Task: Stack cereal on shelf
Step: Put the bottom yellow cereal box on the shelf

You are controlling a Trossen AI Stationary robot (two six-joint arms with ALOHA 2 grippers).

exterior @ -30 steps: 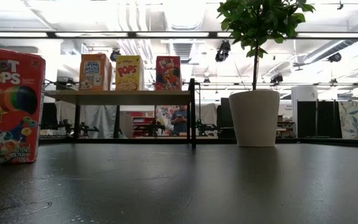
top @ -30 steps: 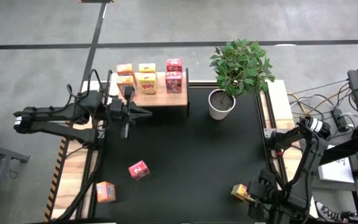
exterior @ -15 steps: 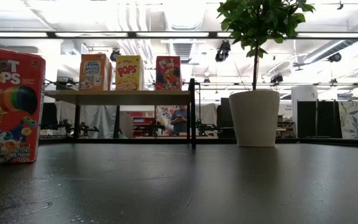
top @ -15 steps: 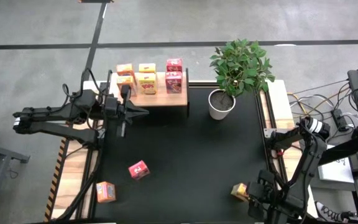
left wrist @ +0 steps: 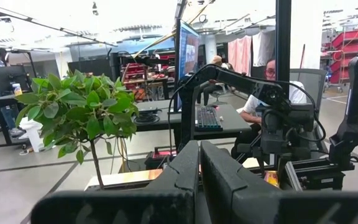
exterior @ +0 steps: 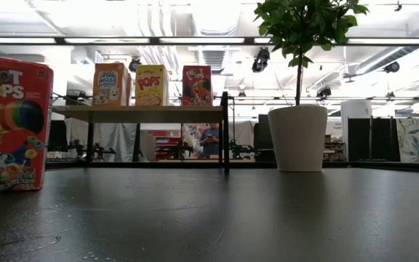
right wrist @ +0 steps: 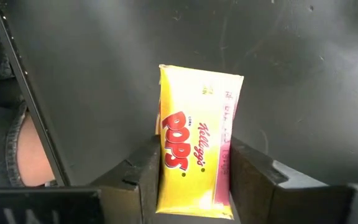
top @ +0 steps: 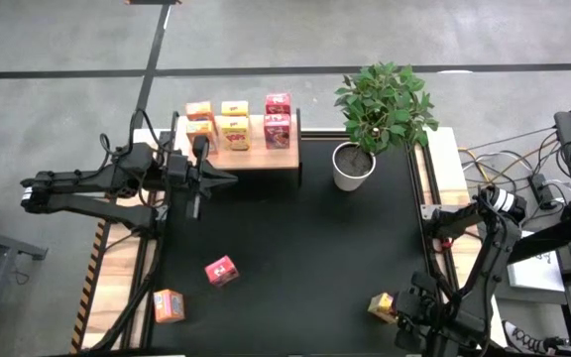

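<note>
From above, my left fingers hover just in front of the shelf, pressed together on nothing; six cereal boxes stand on the shelf. A red box and an orange box lie on the worktop, well away from the shelf. My right fingers grasp a yellow box far from the shelf.

Low view: three boxes upright along the shelf.

Right wrist: the yellow box sits clamped between both fingers
</note>
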